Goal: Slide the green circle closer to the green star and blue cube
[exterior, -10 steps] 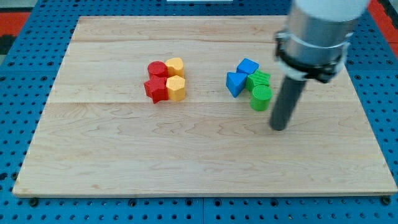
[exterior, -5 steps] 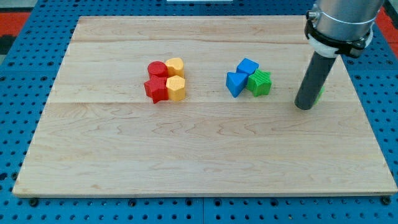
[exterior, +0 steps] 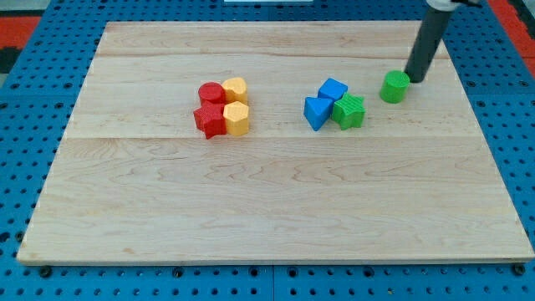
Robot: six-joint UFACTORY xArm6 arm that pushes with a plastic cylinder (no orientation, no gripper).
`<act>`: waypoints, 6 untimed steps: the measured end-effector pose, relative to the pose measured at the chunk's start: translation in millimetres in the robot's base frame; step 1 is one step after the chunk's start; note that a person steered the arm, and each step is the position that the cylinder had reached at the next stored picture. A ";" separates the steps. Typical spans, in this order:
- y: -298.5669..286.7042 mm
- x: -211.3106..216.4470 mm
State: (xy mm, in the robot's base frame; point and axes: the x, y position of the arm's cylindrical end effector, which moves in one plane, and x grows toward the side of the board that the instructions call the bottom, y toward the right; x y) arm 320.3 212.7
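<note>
The green circle (exterior: 394, 86) lies on the wooden board at the view's upper right, apart from the other blocks. The green star (exterior: 349, 111) sits to its lower left, touching the blue cube (exterior: 333, 89) and a second blue block (exterior: 317, 112). My tip (exterior: 414, 79) is just right of the green circle, close to its right edge or touching it; I cannot tell which. The rod rises toward the view's top right.
A red circle (exterior: 210, 92), a red star (exterior: 209, 120) and two yellow blocks (exterior: 236, 89) (exterior: 237, 119) form a cluster left of the middle. The board (exterior: 267, 209) rests on a blue pegboard; its right edge lies close to my tip.
The green circle has left its place beside the green star and now lies up and to the right. My tip has moved from below the group toward the view's upper right.
</note>
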 end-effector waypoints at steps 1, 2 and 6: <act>-14.1 -0.2; -27.7 -2.3; 49.0 8.5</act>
State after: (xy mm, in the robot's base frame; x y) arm 328.8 261.7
